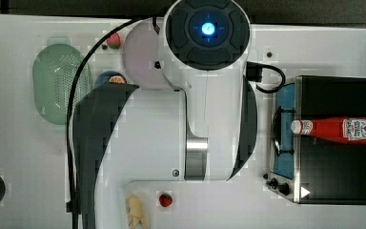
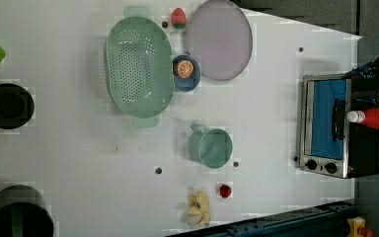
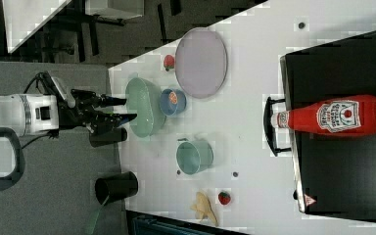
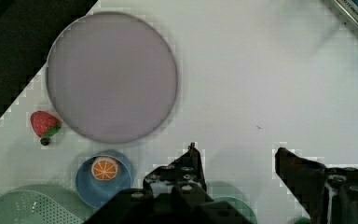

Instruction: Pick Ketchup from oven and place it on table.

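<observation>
Spread wide with nothing between its black fingers, the pincer [image 4: 235,156] hangs above the white bench [image 4: 270,84], and in the right view it [image 3: 125,108] points toward the green strainer [image 3: 144,105].

Ketchup, in a slim red bottle [image 1: 336,130] with a white cap, lies on its side on the black top of the oven [image 1: 333,176], at the top view's right. Its cap points over the oven's front, above the blue glass door [image 1: 283,138] and the door handle. In the right view the bottle [image 3: 330,116] shows its white and red label facing up, well apart from the pincer. In the left view the oven [image 2: 330,126] stands at the left view's right edge of the bench, black knobs along its silver front.

Near the pincer, the wrist view shows a round pale lilac plate [image 4: 112,77], a strawberry [image 4: 44,123] just beside its rim, and a small blue bowl [image 4: 103,179] holding an orange slice [image 4: 105,169].

In the left view a green mug [image 2: 211,146] stands near the middle of the bench, between the strainer [image 2: 138,66] and the oven. A banana [image 2: 199,208] and a second strawberry [image 2: 225,190] lie close together near the left view's lower edge of the bench. A black cup [image 2: 7,105] stands at the left view's left.
</observation>
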